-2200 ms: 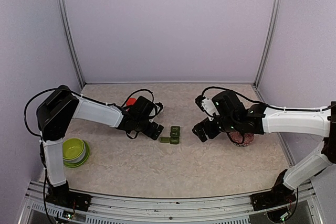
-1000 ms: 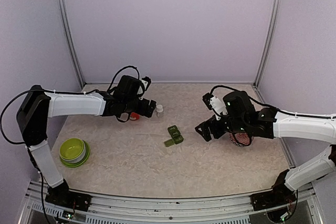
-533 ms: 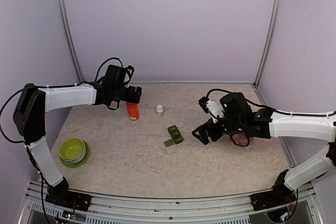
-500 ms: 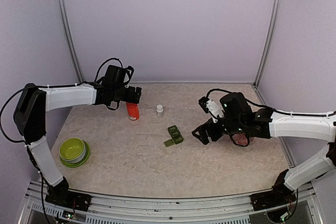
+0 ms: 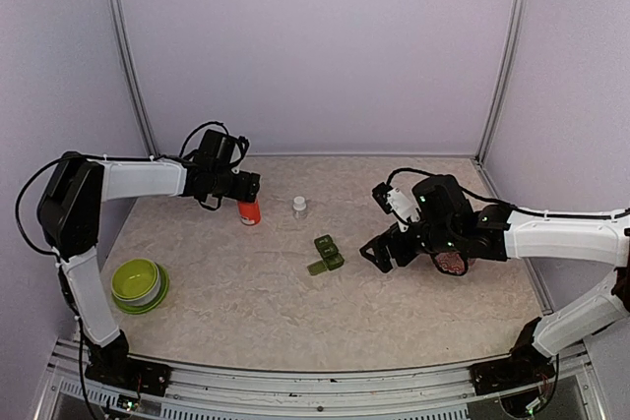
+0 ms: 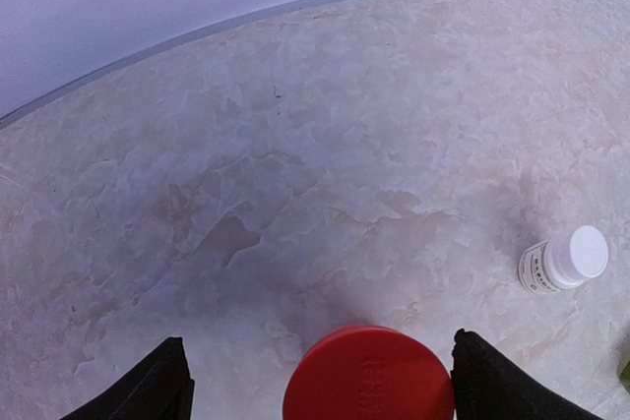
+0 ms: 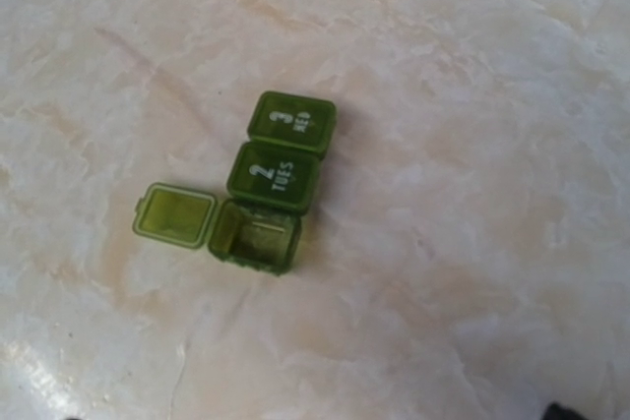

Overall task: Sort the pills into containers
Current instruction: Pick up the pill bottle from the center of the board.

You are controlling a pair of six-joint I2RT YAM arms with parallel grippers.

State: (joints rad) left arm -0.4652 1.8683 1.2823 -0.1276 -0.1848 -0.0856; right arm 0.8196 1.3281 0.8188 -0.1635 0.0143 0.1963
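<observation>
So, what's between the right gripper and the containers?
Nothing: only bare tabletop separates the right gripper from the containers, clearest in the top view.

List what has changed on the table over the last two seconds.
The left arm's fingers swung away from the dark green three-compartment pill strip, back and to the left, and now straddle the red cylindrical bottle, open, not gripping. That uncovered the small white bottle. The strip turned slightly early on. Nothing was picked up. The right arm's fingers and the lime-green bowl stayed about where they were.
</observation>
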